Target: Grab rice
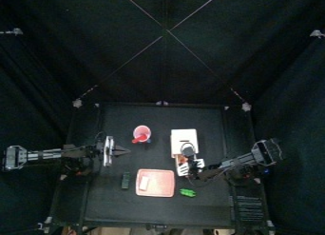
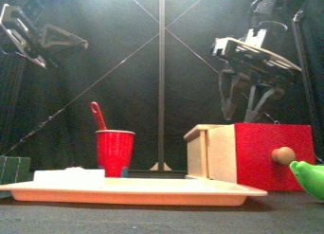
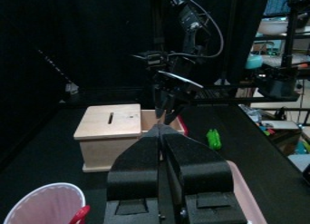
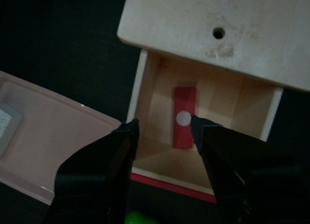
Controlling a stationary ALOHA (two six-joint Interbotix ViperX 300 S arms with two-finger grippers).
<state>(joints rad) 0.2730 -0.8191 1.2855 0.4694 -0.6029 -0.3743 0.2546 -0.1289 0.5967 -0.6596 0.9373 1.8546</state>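
A flat salmon-pink tray with a small white item on it lies on the black table point(image 1: 114, 125) in front of the wooden box point(image 1: 185, 142), beside its open drawer. The right gripper point(image 4: 165, 141) hangs over that drawer, jaws apart and empty; a small red piece point(image 4: 182, 117) lies inside. The left gripper point(image 3: 169, 155) is raised on the far side of the pink cup point(image 1: 141, 135) from the box, its jaws slightly parted, holding nothing. A green item point(image 1: 188, 192) lies beside the tray, nearer the right arm.
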